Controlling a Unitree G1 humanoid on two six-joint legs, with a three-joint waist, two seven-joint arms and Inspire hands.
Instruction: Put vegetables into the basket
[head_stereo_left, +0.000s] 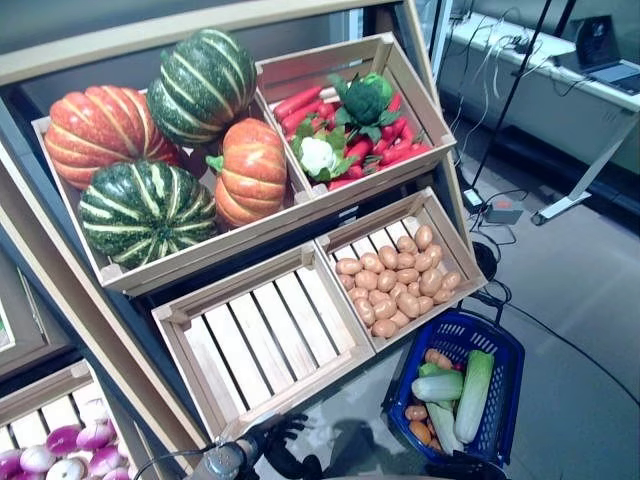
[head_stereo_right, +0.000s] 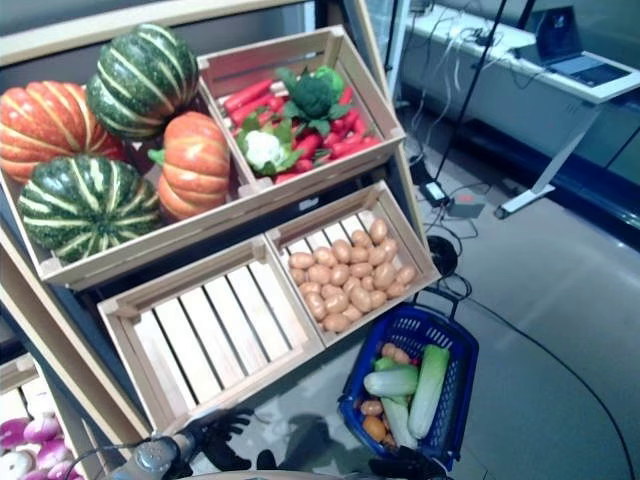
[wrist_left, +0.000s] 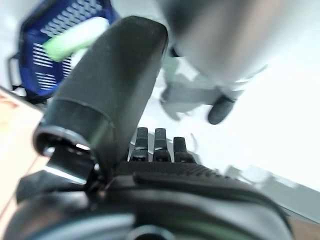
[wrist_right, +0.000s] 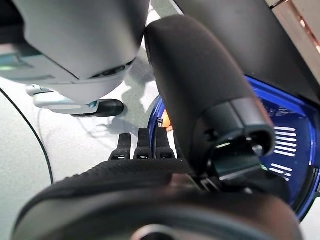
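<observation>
A blue basket (head_stereo_left: 455, 332) stands on the floor at the lower right. It holds pale green cucumber-like vegetables (head_stereo_left: 475, 392) and small orange ones (head_stereo_left: 418, 412). On the shelf, wooden crates hold potatoes (head_stereo_left: 395, 280), red vegetables with broccoli and cauliflower (head_stereo_left: 350, 130), and striped pumpkins (head_stereo_left: 150, 150). One crate (head_stereo_left: 260, 340) is empty. My left hand (head_stereo_left: 270, 440) hangs low in front of the empty crate, open with nothing in it. My right hand (wrist_right: 150, 175) hovers just beside the basket (wrist_right: 295, 150), fingers straight and holding nothing.
Purple and white bulbs (head_stereo_left: 50, 450) lie in a lower crate at the far left. The slanted wooden shelf frame (head_stereo_left: 90, 330) runs along the left. A desk with a laptop (head_stereo_left: 600, 60) stands at the back right. Cables and a power brick (head_stereo_left: 505, 210) lie on the floor.
</observation>
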